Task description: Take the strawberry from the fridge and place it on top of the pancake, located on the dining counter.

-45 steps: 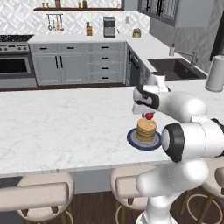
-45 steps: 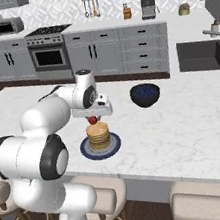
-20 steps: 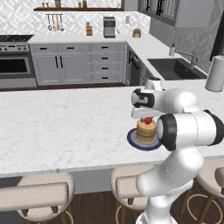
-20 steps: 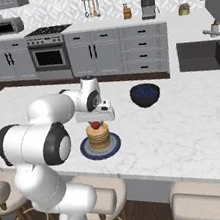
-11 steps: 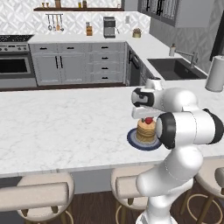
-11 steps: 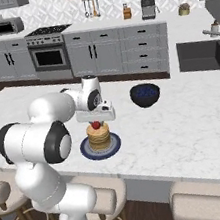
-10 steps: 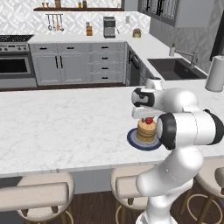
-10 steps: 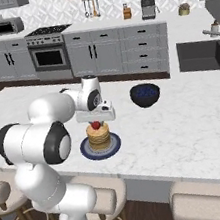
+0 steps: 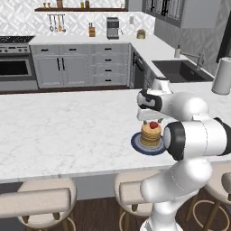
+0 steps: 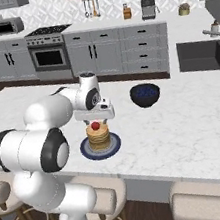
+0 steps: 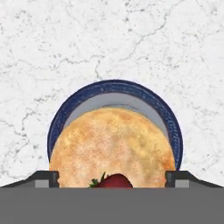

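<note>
Hand view, strawberry (image 11: 110, 180) on pancake (image 11: 111, 144), between spread jaws

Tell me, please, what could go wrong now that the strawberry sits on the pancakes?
1. The strawberry sits near the centre of the pancakes, but it might still roll off onto the plate or the counter.
2. The tool is open, with its fingertips spread wide on both sides of the berry. A sideways pull could knock it; lifting straight up looks safer.
</note>
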Motion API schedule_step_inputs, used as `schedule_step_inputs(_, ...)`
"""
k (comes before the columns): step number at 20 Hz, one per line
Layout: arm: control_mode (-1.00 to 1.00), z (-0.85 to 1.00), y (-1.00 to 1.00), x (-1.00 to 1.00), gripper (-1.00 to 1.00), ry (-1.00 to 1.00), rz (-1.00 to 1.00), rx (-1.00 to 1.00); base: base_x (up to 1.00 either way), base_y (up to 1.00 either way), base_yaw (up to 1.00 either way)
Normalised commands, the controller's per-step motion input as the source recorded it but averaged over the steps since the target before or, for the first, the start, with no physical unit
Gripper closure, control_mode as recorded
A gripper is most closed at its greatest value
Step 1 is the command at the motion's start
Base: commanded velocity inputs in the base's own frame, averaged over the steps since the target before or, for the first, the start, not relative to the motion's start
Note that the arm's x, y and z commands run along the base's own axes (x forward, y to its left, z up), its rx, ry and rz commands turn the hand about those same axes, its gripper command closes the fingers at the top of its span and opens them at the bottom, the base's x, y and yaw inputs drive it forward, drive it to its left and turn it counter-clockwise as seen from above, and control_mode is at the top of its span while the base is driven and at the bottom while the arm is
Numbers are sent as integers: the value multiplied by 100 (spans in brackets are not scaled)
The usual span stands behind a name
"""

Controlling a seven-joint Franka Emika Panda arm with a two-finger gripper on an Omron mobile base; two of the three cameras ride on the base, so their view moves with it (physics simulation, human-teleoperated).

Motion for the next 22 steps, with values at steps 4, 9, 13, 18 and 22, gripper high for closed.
schedule_step_inputs(4,-100,50,0,-72,-100,-12,0,0,0,0,0)
schedule_step_inputs(9,-100,31,0,-98,-100,-5,0,0,0,0,0)
schedule_step_inputs(13,-100,35,0,-81,-100,-6,-1,0,0,0,0)
schedule_step_inputs(18,-100,73,0,-56,-100,-13,-4,0,0,0,0)
schedule_step_inputs(22,-100,82,0,-63,-100,-21,-4,0,0,0,0)
